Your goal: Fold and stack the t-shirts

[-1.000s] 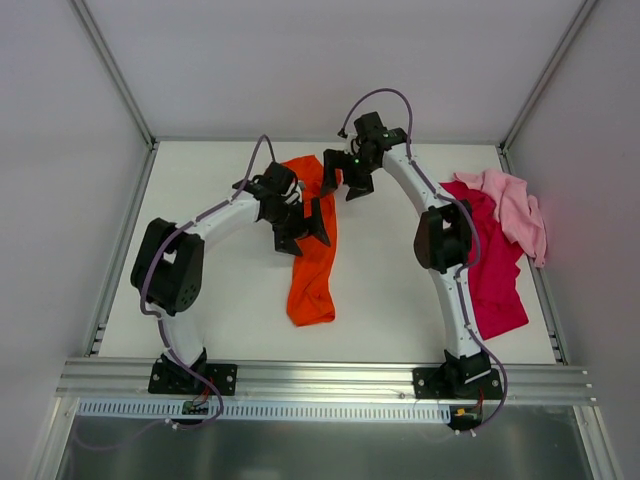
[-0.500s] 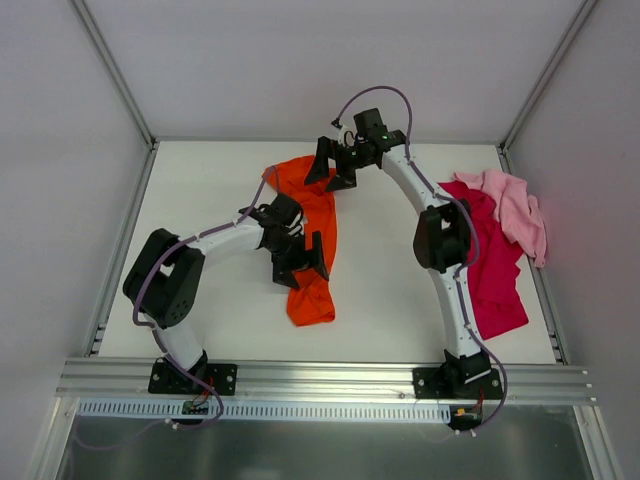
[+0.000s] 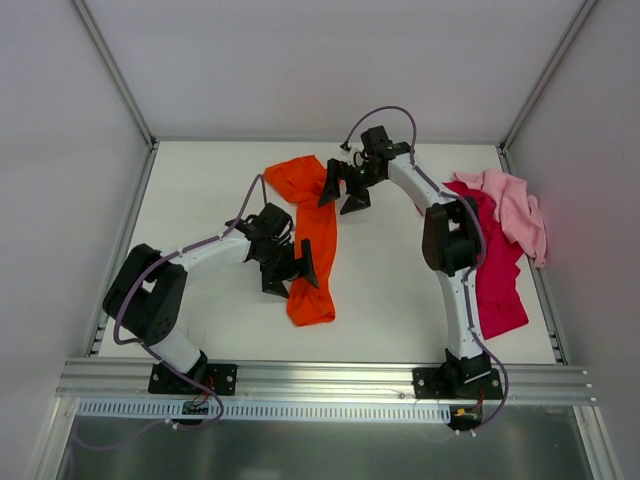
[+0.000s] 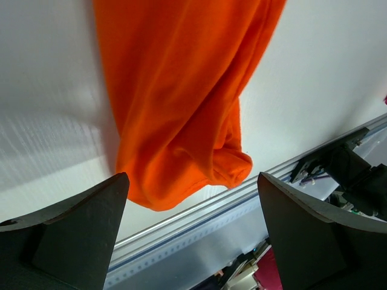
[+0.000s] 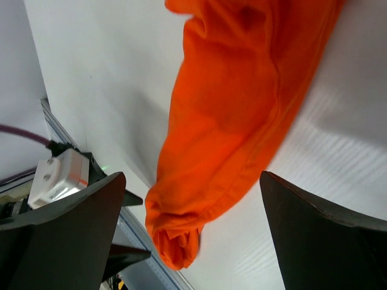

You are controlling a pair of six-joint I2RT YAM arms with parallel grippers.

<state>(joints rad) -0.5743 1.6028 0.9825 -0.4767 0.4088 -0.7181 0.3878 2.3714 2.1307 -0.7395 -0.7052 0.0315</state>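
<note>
Bright, even light from overhead; soft shadows lie on the white surface (image 3: 210, 200). Overhead view is sharp; both wrist views blur slightly at their near edges.

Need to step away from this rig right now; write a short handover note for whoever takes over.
The left tool is open and empty, over the near half of the orange shirt.
The right tool is open and empty, over that shirt's far end.
The orange shirt lies as a long bunched strip in the middle of the table. The magenta shirt lies along the right edge, with the pink shirt crumpled partly on its far end.
Done: nothing folded or stacked.
Left: fold all three, then stack.
</note>
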